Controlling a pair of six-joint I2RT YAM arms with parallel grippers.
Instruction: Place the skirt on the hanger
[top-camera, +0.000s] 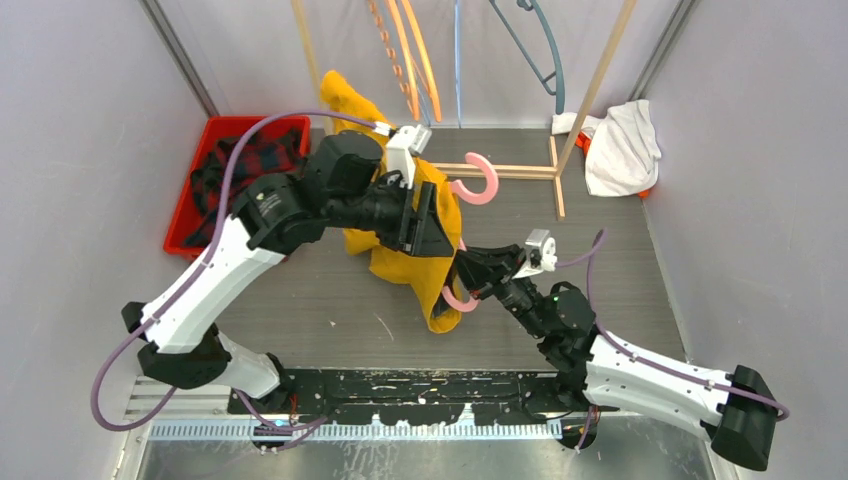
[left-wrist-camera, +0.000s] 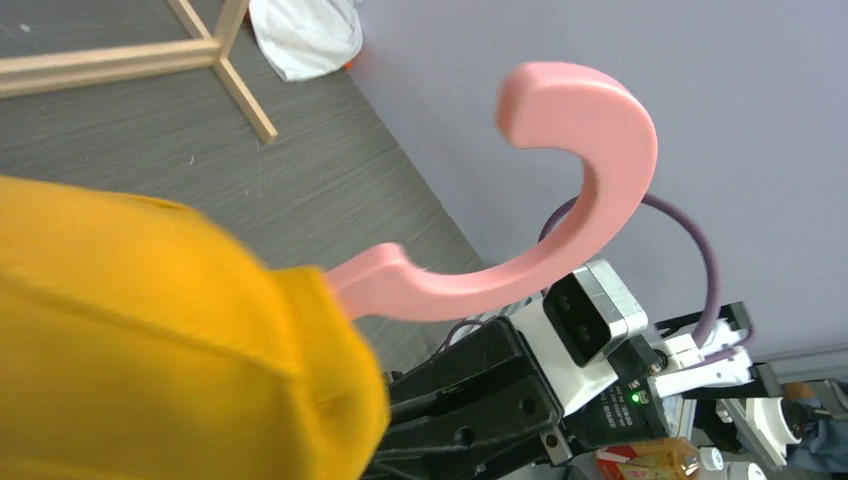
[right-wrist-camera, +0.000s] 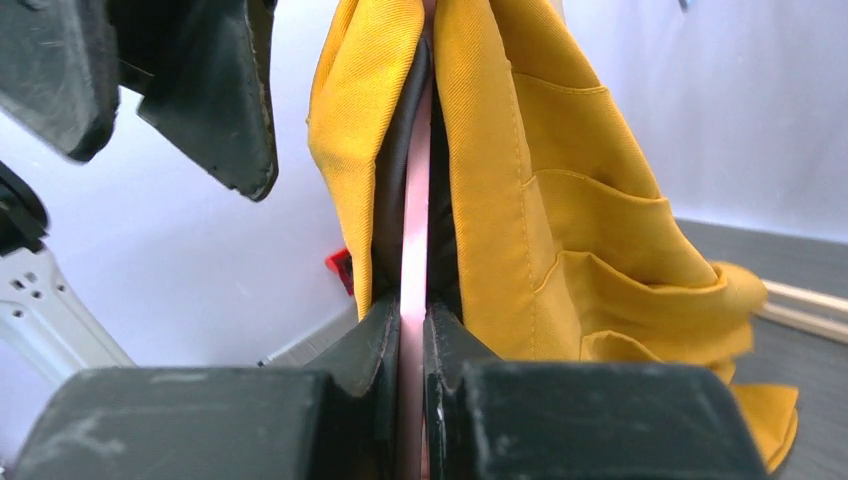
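The right pincer (right-wrist-camera: 413, 330) was pressed together on the thin edge of the pink hanger (left-wrist-camera: 600, 170), pinching its lower end, with the hook curving up and away from the fingertips. The yellow skirt (right-wrist-camera: 540, 200) hung over that hanger just beyond the right pincer, its folds falling down both sides of the pink bar and touching the inner faces of the fingers.

The left pincer (top-camera: 432, 232) stood spread, just above and to the left of the right one. There was nothing between its dark fingers (right-wrist-camera: 215, 100), which sat right beside the skirt's upper edge (whether they brushed the cloth could not be told).

Well off to the left pincer's far side, a red bin (top-camera: 180, 232) sat on the grey worktop (top-camera: 330, 300) and held a crumpled dark plaid garment (top-camera: 255, 160). Far beyond the right pincer, near the wooden rack (top-camera: 520, 170), a white cloth (top-camera: 620, 150) lay heaped over something orange-red that it mostly hid.
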